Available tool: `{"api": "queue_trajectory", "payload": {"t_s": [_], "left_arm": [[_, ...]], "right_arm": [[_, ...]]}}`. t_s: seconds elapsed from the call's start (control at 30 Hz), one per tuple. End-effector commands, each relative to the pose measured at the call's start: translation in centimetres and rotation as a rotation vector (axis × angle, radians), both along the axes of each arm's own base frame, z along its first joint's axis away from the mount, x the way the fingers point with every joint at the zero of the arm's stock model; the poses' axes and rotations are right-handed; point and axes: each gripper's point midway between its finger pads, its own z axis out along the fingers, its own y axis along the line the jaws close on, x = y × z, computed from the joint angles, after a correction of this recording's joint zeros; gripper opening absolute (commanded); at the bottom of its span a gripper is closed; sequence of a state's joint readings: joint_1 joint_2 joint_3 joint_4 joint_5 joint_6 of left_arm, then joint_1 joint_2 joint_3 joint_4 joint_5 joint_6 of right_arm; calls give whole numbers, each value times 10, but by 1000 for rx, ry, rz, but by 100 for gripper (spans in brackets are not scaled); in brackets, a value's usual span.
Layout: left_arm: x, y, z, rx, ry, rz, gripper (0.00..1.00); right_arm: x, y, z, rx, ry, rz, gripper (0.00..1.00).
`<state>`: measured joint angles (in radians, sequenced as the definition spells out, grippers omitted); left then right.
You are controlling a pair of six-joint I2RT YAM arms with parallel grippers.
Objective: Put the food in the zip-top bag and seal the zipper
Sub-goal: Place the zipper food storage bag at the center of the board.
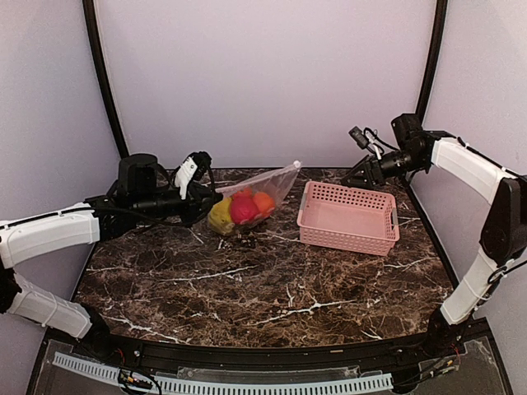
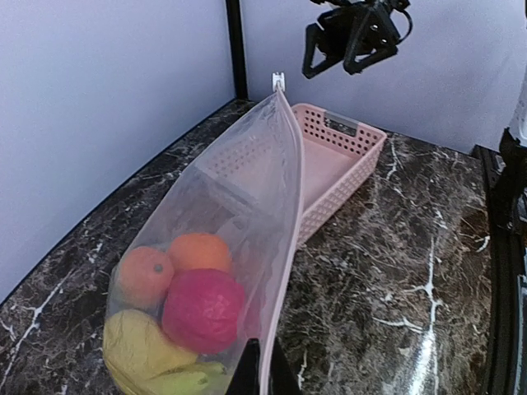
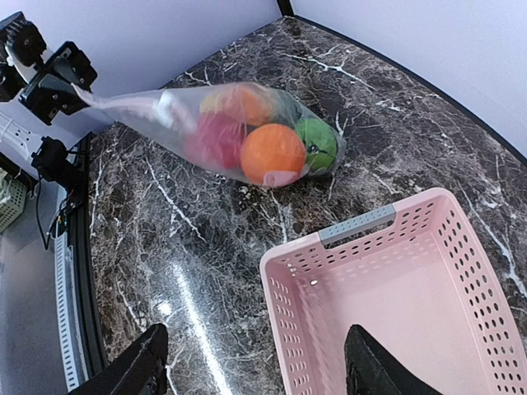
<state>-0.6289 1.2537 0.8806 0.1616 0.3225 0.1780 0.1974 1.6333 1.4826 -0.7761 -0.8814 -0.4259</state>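
Note:
The clear zip-top bag (image 1: 251, 193) hangs from my left gripper above the table with the food inside: a red round fruit (image 2: 202, 309), two orange pieces (image 2: 198, 251), a yellow piece (image 2: 140, 346) and a green piece (image 3: 317, 144). Its whitish-pink zipper strip (image 2: 290, 214) runs away from my left gripper (image 2: 263, 374), which is shut on the strip's near end. The bag also shows in the right wrist view (image 3: 230, 132). My right gripper (image 3: 251, 362) is open and empty, held in the air above the basket's corner.
A pink slotted basket (image 1: 347, 217) stands empty right of the bag, close to its far tip. Walls close in the back and sides. Dark marble table (image 1: 247, 288) stretches to the front edge.

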Motion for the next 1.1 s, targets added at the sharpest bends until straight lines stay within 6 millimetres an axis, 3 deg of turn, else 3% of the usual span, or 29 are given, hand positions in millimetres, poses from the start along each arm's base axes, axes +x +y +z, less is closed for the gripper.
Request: {"api": "queue_trajectory", "payload": {"t_s": [0.0,0.2,0.37,0.5,0.6,0.63,0.73,0.83,0.9,0.97,1.07], "left_arm": [[-62,-14,-20,-6,161,-235,2],[-92,-18,-48,66,252,-291,2],[-103,-16,-65,107,311,-307,16],[-105,-11,-57,128,294,-300,36],[-103,-10,-28,129,239,-300,46],[-101,-7,-27,149,240,-284,48],[-81,-4,-1,154,169,-194,61],[-34,12,13,147,92,23,69],[0,27,15,115,92,158,73],[33,39,6,108,117,275,72],[68,66,0,92,132,479,70]], "right_arm": [[-2,7,3,55,35,49,71],[1,10,3,72,68,60,71],[-1,9,0,64,79,56,71],[-3,5,-3,28,62,48,71],[6,-2,-6,-41,10,18,71],[11,-5,-6,-73,-17,5,71],[28,-14,-5,-147,-81,-30,71],[53,-27,-15,-255,-134,-72,70],[72,-37,-27,-330,-153,-101,70],[90,-48,-41,-387,-154,-124,70],[113,-61,-65,-456,-147,-138,70]]}}
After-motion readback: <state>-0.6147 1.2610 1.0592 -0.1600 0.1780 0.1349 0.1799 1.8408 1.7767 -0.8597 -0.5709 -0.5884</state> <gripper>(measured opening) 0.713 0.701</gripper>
